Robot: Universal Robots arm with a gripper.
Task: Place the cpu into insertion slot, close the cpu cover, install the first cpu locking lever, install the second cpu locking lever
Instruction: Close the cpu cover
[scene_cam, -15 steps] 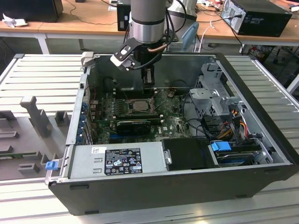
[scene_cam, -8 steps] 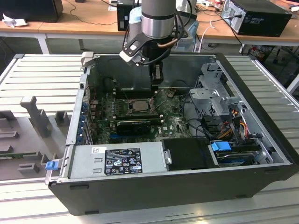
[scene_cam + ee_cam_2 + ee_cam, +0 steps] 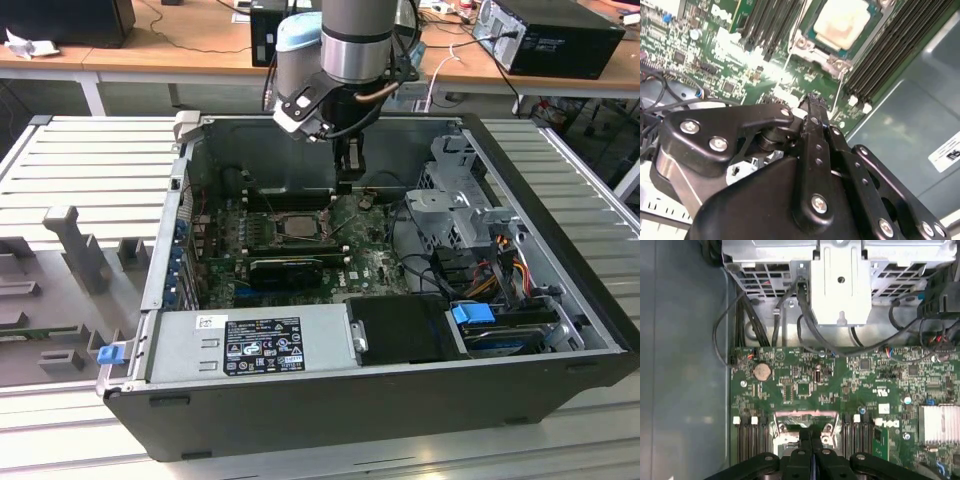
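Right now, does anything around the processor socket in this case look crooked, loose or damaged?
Nothing stands out. The cpu lies flat and square inside the window of the cpu cover, which appears to lie down around it. The tool hangs shut and empty above the board, close to the socket.

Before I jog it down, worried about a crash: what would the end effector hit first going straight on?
The end effector would likely meet the board just beyond the insertion slot rim, by the ends of the locking levers; depth unclear.
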